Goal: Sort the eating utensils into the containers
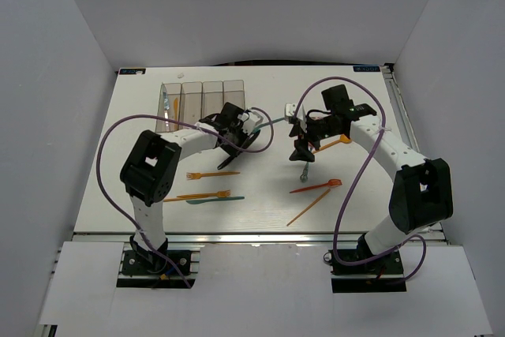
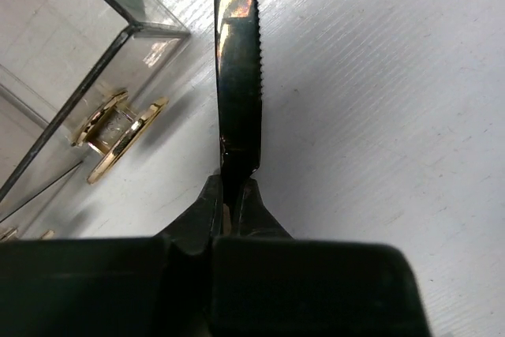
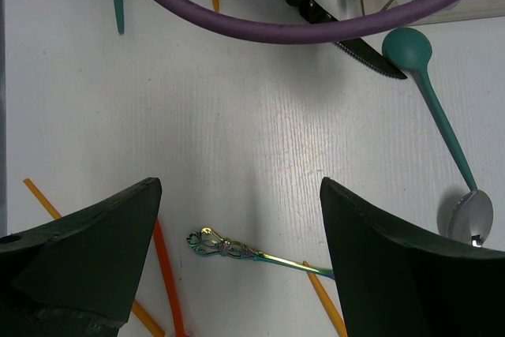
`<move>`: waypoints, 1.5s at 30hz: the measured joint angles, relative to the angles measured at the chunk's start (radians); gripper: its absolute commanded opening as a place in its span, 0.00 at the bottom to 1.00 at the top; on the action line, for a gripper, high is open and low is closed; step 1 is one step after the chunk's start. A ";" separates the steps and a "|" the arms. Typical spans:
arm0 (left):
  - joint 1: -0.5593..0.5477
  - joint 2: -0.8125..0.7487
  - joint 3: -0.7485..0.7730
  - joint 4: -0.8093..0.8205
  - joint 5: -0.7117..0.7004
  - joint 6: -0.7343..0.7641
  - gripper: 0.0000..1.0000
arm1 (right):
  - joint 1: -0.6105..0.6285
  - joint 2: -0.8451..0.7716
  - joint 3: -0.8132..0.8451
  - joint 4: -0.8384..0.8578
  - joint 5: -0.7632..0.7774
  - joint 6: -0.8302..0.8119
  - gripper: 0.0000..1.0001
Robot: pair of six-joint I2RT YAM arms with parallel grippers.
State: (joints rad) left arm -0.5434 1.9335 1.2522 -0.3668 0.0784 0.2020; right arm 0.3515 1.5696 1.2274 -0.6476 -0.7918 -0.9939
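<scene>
My left gripper (image 2: 233,187) is shut on a black serrated knife (image 2: 239,76) and holds it low over the table, right beside the end of the clear containers (image 2: 118,21). From above, this gripper (image 1: 235,128) sits at the right end of the row of four bins (image 1: 201,104). My right gripper (image 3: 241,187) is open and empty above an iridescent metal utensil handle (image 3: 237,250). A teal spoon (image 3: 426,92) lies between the two grippers, and a silver spoon bowl (image 3: 465,215) lies at its far end. The leftmost bin holds utensils.
Orange forks (image 1: 213,174) and a teal knife (image 1: 215,200) lie in front of the left arm. A red fork (image 1: 316,187) and an orange utensil (image 1: 309,207) lie in front of the right arm. A purple cable (image 3: 300,29) crosses the right wrist view. A brass fitting (image 2: 118,132) shows by the bin.
</scene>
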 measured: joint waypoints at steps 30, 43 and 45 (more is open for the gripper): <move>0.500 -0.199 0.123 -0.018 0.137 -0.140 0.00 | -0.012 -0.004 -0.021 0.022 -0.017 0.019 0.88; 0.594 0.053 0.315 -0.008 0.045 -0.199 0.14 | -0.018 -0.015 -0.029 0.022 -0.018 0.018 0.88; 0.597 0.061 0.315 -0.014 0.035 -0.209 0.37 | -0.019 -0.015 -0.029 0.022 -0.017 0.018 0.88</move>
State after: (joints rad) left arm 0.0532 1.9945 1.5677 -0.3809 0.1139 -0.0074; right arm 0.3328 1.5543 1.1988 -0.6258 -0.8089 -0.9760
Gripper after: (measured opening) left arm 0.245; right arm 0.878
